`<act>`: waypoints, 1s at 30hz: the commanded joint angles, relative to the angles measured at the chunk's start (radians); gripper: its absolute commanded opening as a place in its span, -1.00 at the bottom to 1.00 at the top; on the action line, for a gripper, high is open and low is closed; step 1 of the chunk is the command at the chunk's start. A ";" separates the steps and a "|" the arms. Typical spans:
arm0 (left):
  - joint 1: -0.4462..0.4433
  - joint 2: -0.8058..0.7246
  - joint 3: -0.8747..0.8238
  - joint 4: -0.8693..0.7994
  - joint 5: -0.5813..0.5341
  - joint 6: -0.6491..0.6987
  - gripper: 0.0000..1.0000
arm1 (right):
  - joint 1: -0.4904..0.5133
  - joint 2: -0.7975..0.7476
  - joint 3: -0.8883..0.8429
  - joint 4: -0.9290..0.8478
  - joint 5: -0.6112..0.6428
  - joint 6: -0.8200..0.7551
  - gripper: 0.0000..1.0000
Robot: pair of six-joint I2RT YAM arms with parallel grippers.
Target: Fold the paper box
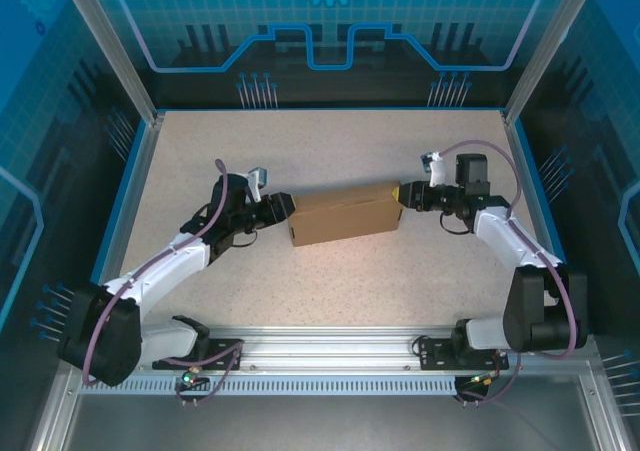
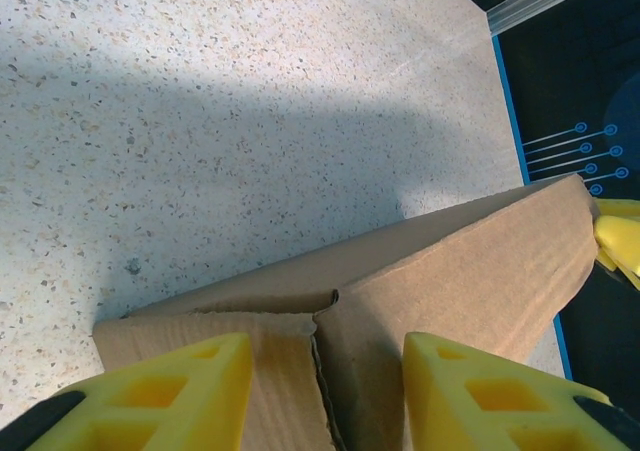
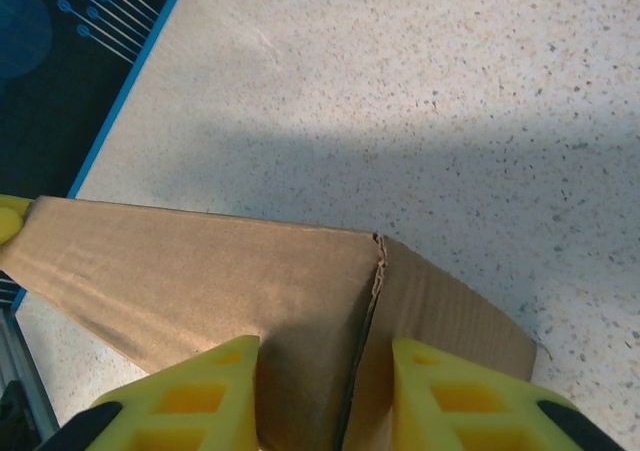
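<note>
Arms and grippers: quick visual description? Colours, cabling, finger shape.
Left arm and right arm: white link shells, black joint housings and bases, with a purple cable looped along each. Left gripper and right gripper: black bodies, yellow fingers with square cut-out pockets. No markings legible.

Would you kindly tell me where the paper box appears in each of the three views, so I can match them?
Top external: paper box mid-frame, between left hand and right hand.
Left wrist: paper box across the lower half, rising toward the right edge.
Right wrist: paper box across the lower half, from the left edge to lower right.
Shared landmark: the speckled table.
</note>
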 commanded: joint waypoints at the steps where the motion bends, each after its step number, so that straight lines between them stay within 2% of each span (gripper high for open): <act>1: -0.007 0.031 -0.066 -0.121 0.011 0.013 -0.10 | 0.007 0.053 -0.104 -0.078 0.012 0.030 -0.44; 4: -0.007 0.020 -0.052 -0.116 0.020 0.007 -0.08 | 0.015 0.047 -0.084 -0.076 0.007 0.039 -0.39; 9: -0.013 0.003 -0.014 -0.132 0.028 0.008 -0.07 | 0.024 0.025 0.002 -0.115 -0.013 0.043 -0.15; 14: -0.021 0.006 -0.010 -0.106 0.062 -0.023 -0.13 | 0.037 0.031 0.047 -0.121 -0.090 0.054 0.04; 22: -0.027 0.029 0.013 -0.030 0.095 -0.080 -0.22 | 0.060 0.044 0.088 -0.042 -0.159 0.115 0.10; 30: -0.018 0.089 0.111 0.003 0.055 -0.081 -0.27 | 0.083 0.071 0.134 0.063 -0.154 0.185 0.08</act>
